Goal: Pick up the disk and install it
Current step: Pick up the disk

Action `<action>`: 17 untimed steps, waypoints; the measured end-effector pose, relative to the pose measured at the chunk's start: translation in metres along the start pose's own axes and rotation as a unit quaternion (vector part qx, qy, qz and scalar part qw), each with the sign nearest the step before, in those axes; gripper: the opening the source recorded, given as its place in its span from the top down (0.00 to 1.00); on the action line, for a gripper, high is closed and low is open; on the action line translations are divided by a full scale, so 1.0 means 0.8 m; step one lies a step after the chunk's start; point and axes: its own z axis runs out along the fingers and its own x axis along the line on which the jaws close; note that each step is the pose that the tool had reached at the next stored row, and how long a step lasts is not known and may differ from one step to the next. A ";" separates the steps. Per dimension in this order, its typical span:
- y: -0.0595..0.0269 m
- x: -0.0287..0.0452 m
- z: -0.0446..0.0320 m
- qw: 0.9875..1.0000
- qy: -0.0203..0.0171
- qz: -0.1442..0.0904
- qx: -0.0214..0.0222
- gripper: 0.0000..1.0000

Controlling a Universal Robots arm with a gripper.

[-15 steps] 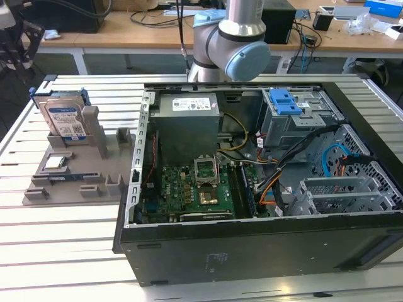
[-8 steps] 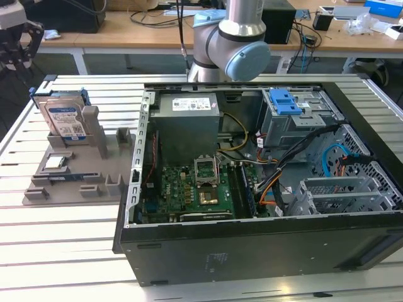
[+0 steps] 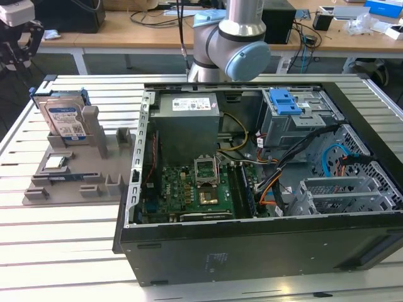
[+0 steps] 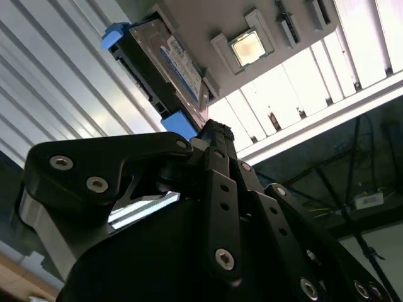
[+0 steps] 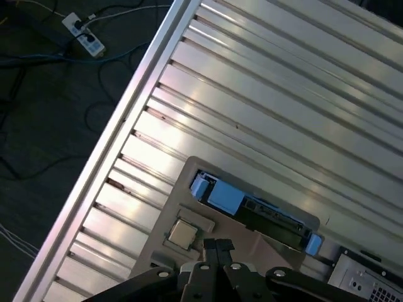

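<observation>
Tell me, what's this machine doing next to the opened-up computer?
A robot arm has the job of fitting the disk into the open computer case. The disk stands upright in a grey holder on the slatted table, untouched. In the first wrist view the arm's fingers hang above that holder, closed together and holding nothing.

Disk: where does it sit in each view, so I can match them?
Exterior view: disk stands on edge in the grey holder, exterior view's left.
Second wrist view: disk at the holder's edge, near the chip.
First wrist view: disk likewise, near the chip.
Shared landmark: the chip.
</observation>
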 end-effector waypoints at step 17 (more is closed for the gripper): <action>0.000 0.0000 0.0000 0.977 0.010 -0.215 -0.005 0.90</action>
